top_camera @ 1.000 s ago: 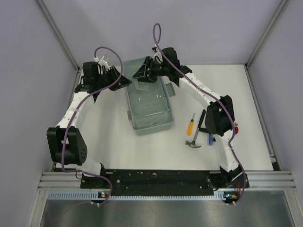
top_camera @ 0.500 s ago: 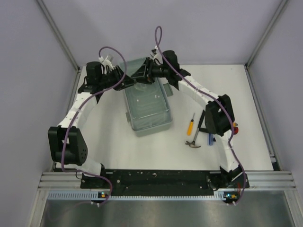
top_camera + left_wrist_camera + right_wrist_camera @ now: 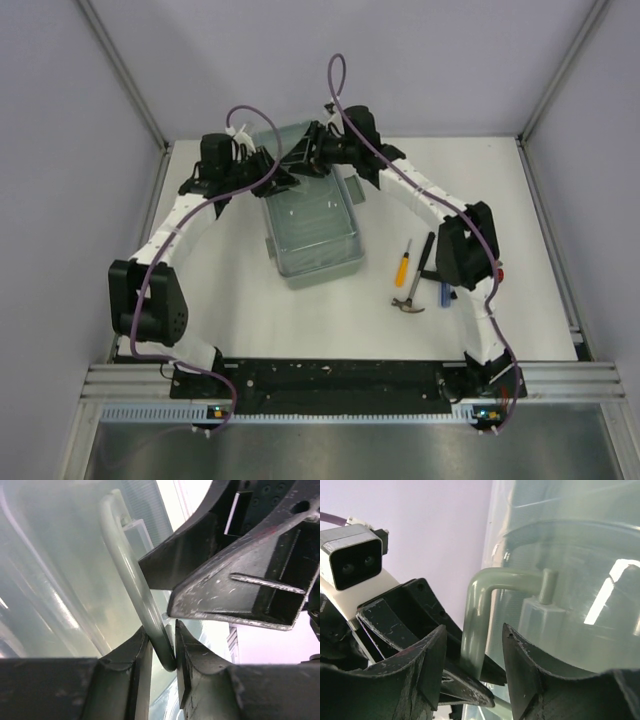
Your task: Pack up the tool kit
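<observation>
The pale green toolbox (image 3: 312, 228) stands mid-table with its lid end toward the back. At its far end, my left gripper (image 3: 283, 181) is shut on the toolbox's curved carry handle (image 3: 120, 550), pinched between both fingertips of the left gripper (image 3: 161, 628). My right gripper (image 3: 303, 158) meets it from the other side. In the right wrist view the right gripper (image 3: 474, 630) stands open, straddling the handle (image 3: 510, 580) with a gap on each side. A yellow screwdriver (image 3: 402, 265), small hammer (image 3: 408, 301), black-handled tool (image 3: 427, 254) and blue screwdriver (image 3: 445, 293) lie on the table to the right.
The right arm's elbow (image 3: 465, 245) hangs over the loose tools and hides part of them; a red item (image 3: 498, 272) peeks out beside it. Purple walls and metal rails enclose the table on three sides. The two grippers' fingers sit very close together at the handle.
My left gripper has moved right to the toolbox's far end and its jaws have narrowed onto the handle. The right gripper has stayed about where it was.
</observation>
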